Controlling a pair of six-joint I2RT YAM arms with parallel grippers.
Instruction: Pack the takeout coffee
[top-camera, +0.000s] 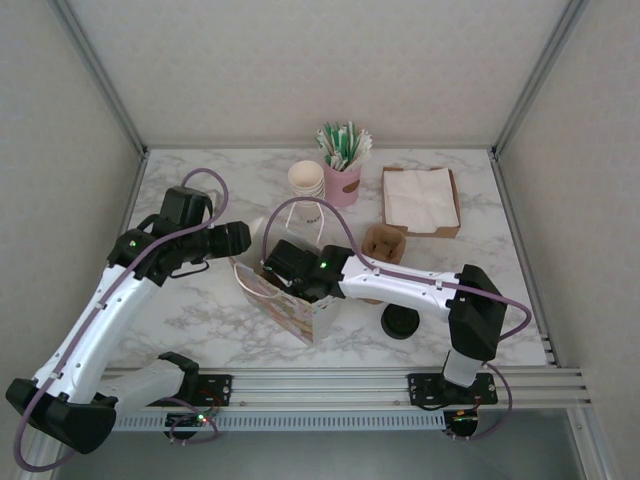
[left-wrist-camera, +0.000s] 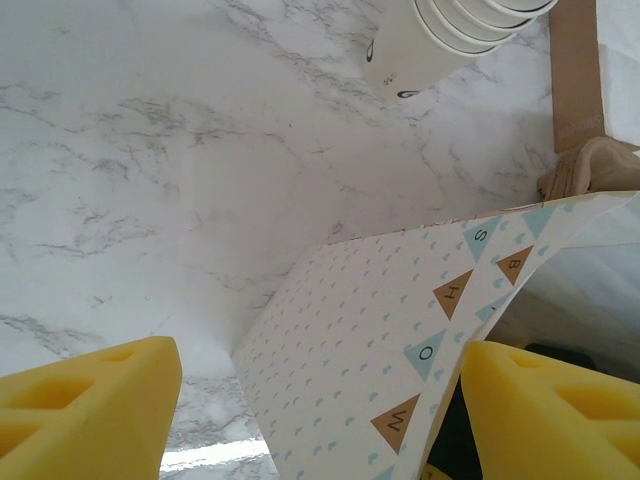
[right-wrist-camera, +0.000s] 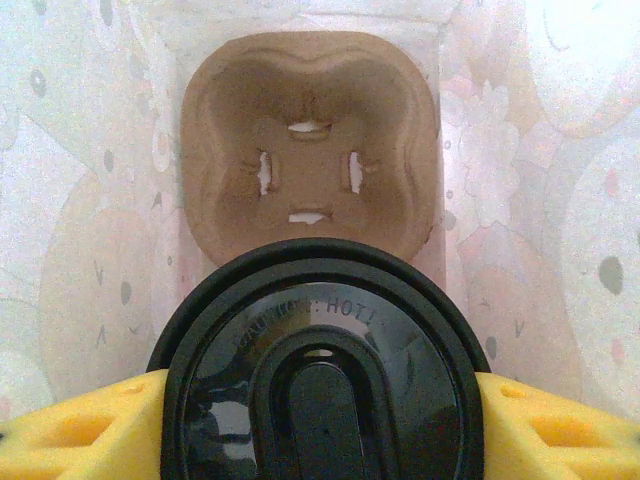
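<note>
The right gripper (right-wrist-camera: 320, 425) is down inside the bag (top-camera: 300, 312), clamped on the coffee (right-wrist-camera: 318, 370) by its black lid, a yellow finger pressed against each side. The cup hangs upright over the near edge of the tray (right-wrist-camera: 205, 190), which lies on the bag's floor. I can't tell how high above it the cup is.

The left gripper (left-wrist-camera: 320, 405) straddles the bag's wall. Its jaws stand apart, one finger outside above the marble and one seemingly inside, pinching nothing.

From here I'd say the cup sits a little short of the pocket. It wants nudging forward until it is centred over the hollow, then lowering straight down without tipping. Let go only once the base is seated, and the other arm should hold the mouth wide so the paper doesn't snag the wrist
</note>
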